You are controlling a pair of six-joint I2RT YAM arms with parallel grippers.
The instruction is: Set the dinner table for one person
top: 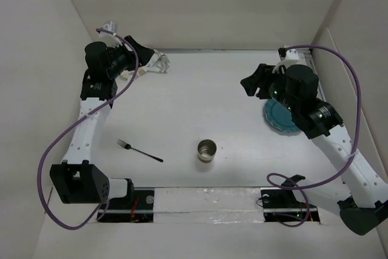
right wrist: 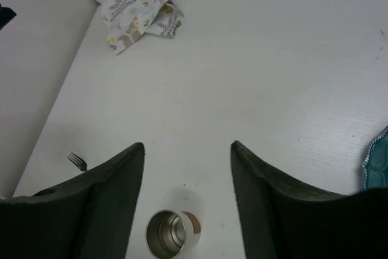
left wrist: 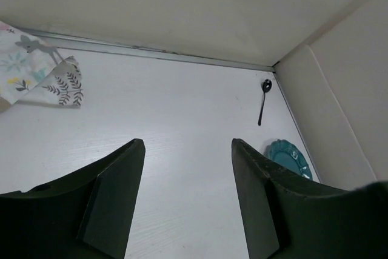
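The large flat white matte dinner table (top: 200,98) spans the walled cell before both arms, rigid and fixed, so handling falls to what lies on it. The crumpled deer-print cloth placemat (right wrist: 136,7) in the far left corner looks soft and light, best pinched at a loose edge, while the thin dark fork (top: 139,150) and dark spoon (left wrist: 263,100) lie flat and probably slippery. The upright steel cup (right wrist: 171,230) is empty, the teal scalloped plate (left wrist: 290,157), perhaps breakable, shows nothing on it, and the left gripper (left wrist: 188,150) and right gripper (right wrist: 188,153) hang with jaws apart, holding nothing.
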